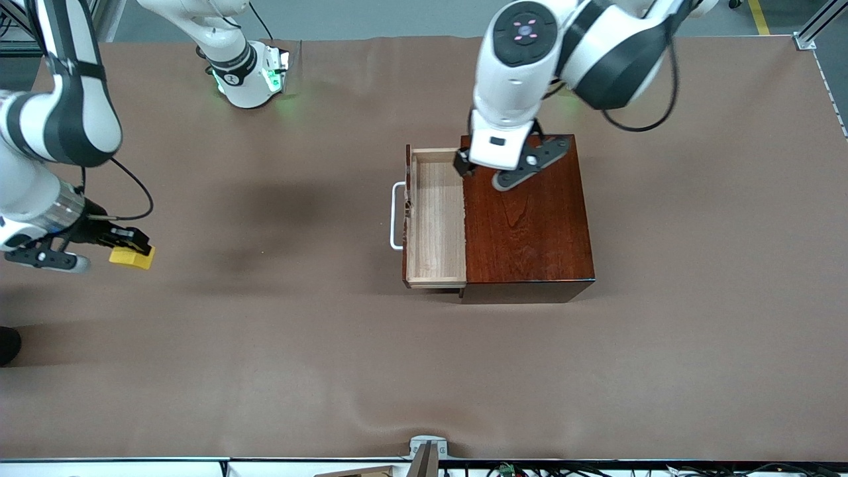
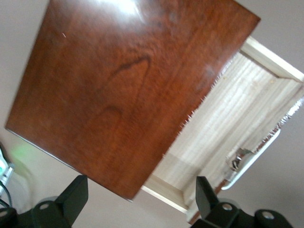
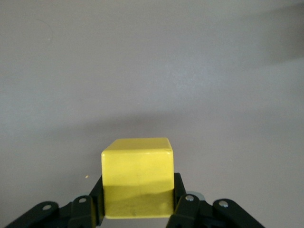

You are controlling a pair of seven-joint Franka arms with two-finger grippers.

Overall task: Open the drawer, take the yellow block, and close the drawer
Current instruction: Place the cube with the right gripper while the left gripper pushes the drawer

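The drawer (image 1: pixel 434 218) of the dark red-brown wooden box (image 1: pixel 527 218) stands pulled out toward the right arm's end, its pale interior empty and its white handle (image 1: pixel 396 215) in front. My left gripper (image 1: pixel 472 169) hovers open over the box's edge farthest from the front camera, where the drawer meets the box. In the left wrist view its fingers (image 2: pixel 76 197) stand wide apart above the box top (image 2: pixel 123 90) and the drawer (image 2: pixel 228 123). My right gripper (image 1: pixel 136 250) is shut on the yellow block (image 1: pixel 132 257), high over the table at the right arm's end. The right wrist view shows the yellow block (image 3: pixel 137 175) clamped in the right gripper (image 3: pixel 137 202).
Brown cloth (image 1: pixel 298 344) covers the whole table. The right arm's base (image 1: pixel 245 73) stands at the table's edge farthest from the front camera. A small metal bracket (image 1: pixel 427 450) sits at the edge nearest to it.
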